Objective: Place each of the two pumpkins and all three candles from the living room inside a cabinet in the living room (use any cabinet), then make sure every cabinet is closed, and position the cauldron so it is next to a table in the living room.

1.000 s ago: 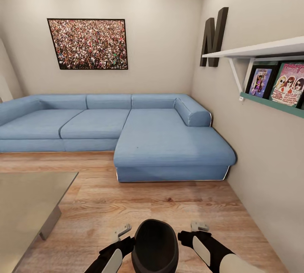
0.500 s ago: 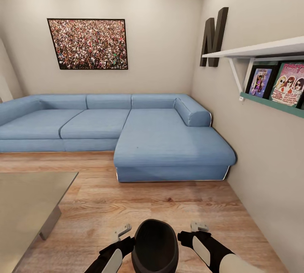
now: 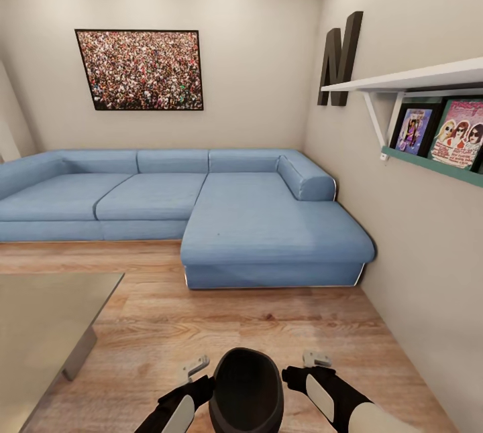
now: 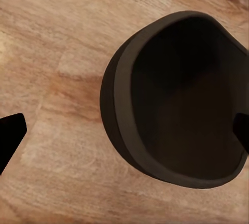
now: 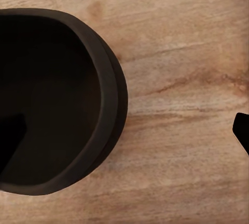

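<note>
The black cauldron [image 3: 245,389] sits at the bottom middle of the head view, between my two forearms, over the wood floor. My left gripper [image 4: 129,125] is open and straddles the cauldron's wall [image 4: 122,109], one finger [image 4: 10,135] outside and the other inside the mouth. My right gripper [image 5: 129,121] is open and straddles the opposite wall [image 5: 111,99] the same way. No fingertip touches the wall in either wrist view. The glass-topped table [image 3: 40,326] stands to the left of the cauldron, a stretch of floor apart. The pumpkins, candles and cabinet are out of view.
A blue corner sofa [image 3: 201,205] fills the far side of the room, its chaise reaching toward me. The right wall [image 3: 416,272] is close and carries a white shelf [image 3: 416,78] and a green ledge with pictures [image 3: 436,158]. Wood floor [image 3: 235,319] lies between sofa and me.
</note>
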Tool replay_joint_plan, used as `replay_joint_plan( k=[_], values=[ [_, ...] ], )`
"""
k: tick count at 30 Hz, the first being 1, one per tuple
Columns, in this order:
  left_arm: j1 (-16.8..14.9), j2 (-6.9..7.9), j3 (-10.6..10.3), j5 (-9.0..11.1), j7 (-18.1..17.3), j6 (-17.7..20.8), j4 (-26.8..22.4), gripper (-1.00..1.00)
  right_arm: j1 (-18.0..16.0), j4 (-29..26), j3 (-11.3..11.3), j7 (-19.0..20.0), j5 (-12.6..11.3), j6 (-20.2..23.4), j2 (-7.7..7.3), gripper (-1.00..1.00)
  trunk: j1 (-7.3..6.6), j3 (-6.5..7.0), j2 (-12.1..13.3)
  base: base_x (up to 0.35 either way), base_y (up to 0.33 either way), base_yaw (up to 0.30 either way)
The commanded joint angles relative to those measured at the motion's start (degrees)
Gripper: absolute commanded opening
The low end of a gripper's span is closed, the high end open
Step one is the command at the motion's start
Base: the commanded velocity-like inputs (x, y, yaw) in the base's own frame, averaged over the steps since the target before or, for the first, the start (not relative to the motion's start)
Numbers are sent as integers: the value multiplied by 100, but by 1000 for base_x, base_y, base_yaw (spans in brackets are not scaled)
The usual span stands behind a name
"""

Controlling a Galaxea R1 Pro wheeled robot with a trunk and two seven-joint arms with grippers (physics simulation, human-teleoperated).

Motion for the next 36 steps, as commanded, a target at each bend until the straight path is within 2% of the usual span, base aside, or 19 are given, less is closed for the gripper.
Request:
replay_joint_plan(
  k=[1,9,17,36],
  values=[
    [-3,4,-23,46,45,12,-12,100,-2,-13,48,-43,-50,26,-2,100,0,-6,-3,89,-43,0],
    [-3,4,-23,46,40,4,-15,100,-2,-14,69,11,-44,19,-6,100,0,-6,-3,86,-56,0],
    [-3,4,-24,46,40,3,-15,100,-2,-6,74,345,-50,20,-7,100,0,-6,-3,4,-3,0],
    [-3,4,-31,53,31,3,-14,100,-2,-5,75,535,-32,26,-7,100,0,-6,-3,34,-48,0]
  ],
)
